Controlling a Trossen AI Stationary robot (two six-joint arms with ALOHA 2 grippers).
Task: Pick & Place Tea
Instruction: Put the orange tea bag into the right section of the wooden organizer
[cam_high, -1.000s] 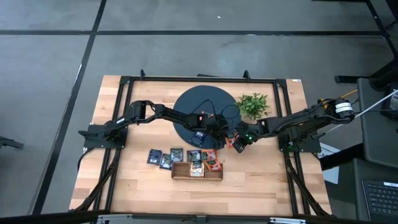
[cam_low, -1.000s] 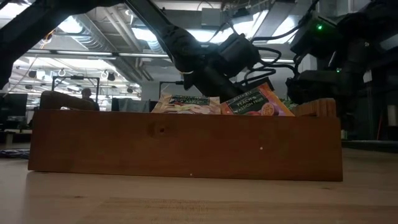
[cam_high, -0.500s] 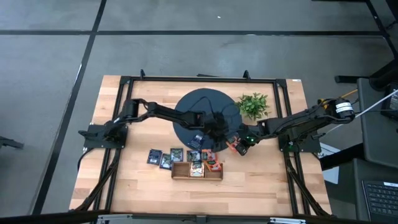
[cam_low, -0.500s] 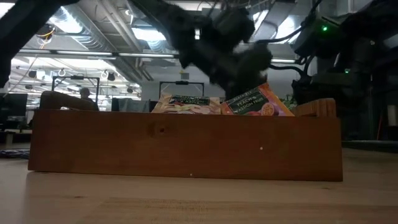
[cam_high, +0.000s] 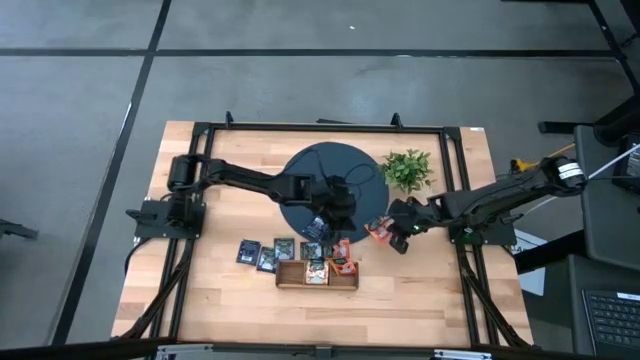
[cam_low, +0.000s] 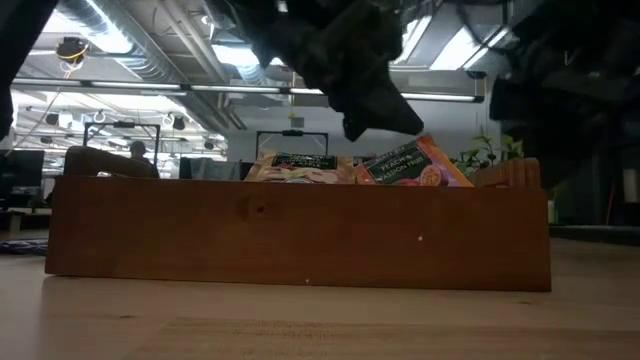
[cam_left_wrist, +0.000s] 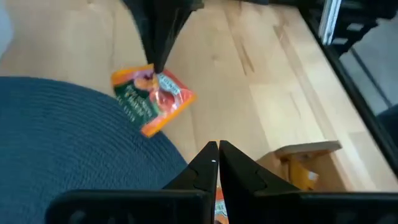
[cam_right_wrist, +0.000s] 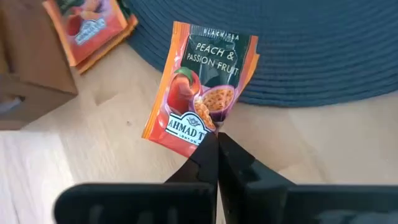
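A: Where is the tea just now?

B: One orange sachet (cam_right_wrist: 202, 84), peach and passion fruit, hangs by its corner from the right pincer (cam_right_wrist: 216, 146), whose fingers are clamped together on it. It sits just off the edge of the round blue mat (cam_right_wrist: 323, 50), above bare counter (cam_right_wrist: 81, 174), beside the wooden tray (cam_high: 316, 275).

A: And the left one?

B: The left pincer (cam_left_wrist: 217, 155) is pressed together on nothing. In the overhead view it hovers over the mat's near edge, close to the tray; its own camera looks past its tips at that same sachet held by the other arm.

A: How much has been done?

B: Some of it, I'd judge. Sachets already stand in the tray: the level view shows a pale sachet (cam_low: 297, 166) and an orange one (cam_low: 412, 165) sticking up above its wall. From above, the middle and right compartments look filled; the left one looks empty.

A: What is left?

B: A row of loose sachets (cam_high: 270, 252) lies flat on the counter just beside the tray, several of them dark. Another orange pair (cam_right_wrist: 87, 28) lies by the tray's end. Those, plus the one in the air, look yet to be placed.
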